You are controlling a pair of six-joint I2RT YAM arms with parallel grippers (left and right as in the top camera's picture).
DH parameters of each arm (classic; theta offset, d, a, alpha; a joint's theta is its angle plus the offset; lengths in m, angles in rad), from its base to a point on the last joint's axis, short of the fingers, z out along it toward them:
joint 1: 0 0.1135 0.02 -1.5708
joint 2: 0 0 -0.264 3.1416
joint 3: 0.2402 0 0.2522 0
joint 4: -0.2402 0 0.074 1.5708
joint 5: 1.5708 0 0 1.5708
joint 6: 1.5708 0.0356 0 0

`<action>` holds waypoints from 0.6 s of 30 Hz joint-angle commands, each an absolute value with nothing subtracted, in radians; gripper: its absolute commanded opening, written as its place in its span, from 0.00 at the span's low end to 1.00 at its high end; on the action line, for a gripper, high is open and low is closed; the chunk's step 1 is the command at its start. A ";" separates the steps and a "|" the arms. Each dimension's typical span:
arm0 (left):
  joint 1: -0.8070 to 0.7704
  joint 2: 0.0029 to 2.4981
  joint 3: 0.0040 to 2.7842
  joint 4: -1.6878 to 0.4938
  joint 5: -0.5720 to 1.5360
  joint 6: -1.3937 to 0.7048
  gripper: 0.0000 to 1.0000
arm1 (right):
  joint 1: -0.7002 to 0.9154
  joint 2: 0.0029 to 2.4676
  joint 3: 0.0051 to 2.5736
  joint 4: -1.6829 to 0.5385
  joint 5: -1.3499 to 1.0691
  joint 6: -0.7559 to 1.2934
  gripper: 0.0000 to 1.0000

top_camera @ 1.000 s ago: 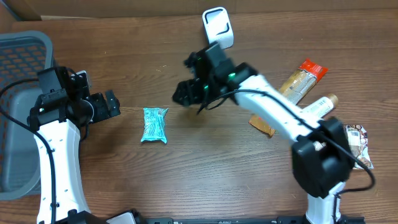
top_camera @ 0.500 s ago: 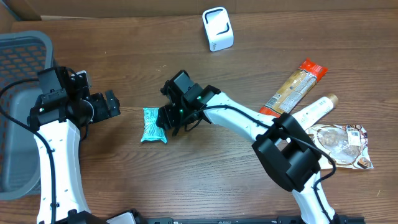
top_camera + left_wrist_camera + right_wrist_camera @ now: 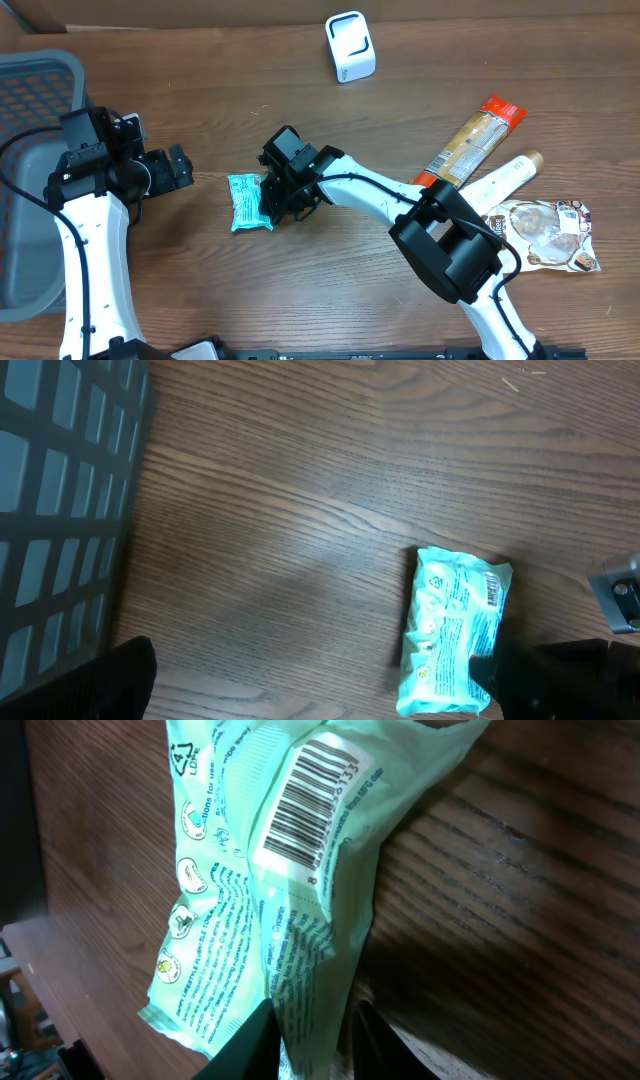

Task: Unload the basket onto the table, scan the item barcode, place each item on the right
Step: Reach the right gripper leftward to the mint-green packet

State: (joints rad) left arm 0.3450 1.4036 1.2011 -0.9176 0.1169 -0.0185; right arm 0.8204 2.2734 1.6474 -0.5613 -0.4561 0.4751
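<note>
The right gripper (image 3: 272,196) is reaching down at the middle of the brown wooden table (image 3: 300,290) and is pinching a raised ridge of film on the mint-green crinkly plastic packet (image 3: 248,202). In the right wrist view its dark fingers (image 3: 250,1050) are standing narrowly apart with the film gathered between them. The packet is lying flat on the wood, just beside the gripper on its left, with the printed black barcode (image 3: 308,790) facing up near one end. The left gripper (image 3: 172,168) is hanging spread wide and empty near the grey mesh basket (image 3: 40,80), well apart from the packet.

The hold is looking thin: only a fold of slippery film is being caught, so a lift is risking the packet sliding out or tearing free. A loose packet is also likely to droop and swing, turning the barcode away from the white boxy scanner (image 3: 350,46) at the far edge. The creasing film could buckle across the bars and spoil the read. A fast carry would be making each of these worse.
</note>
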 commanded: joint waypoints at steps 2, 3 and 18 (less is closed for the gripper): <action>0.344 1.402 1.207 -0.916 0.124 0.000 1.00 | 0.839 2.286 1.663 -0.559 -0.460 0.479 0.25; 0.344 1.402 1.207 -0.916 0.124 0.000 1.00 | 0.842 2.286 1.662 -0.557 -0.459 0.479 0.28; 0.344 1.402 1.207 -0.916 0.124 0.000 1.00 | 0.855 2.289 1.662 -0.566 -0.445 0.445 0.04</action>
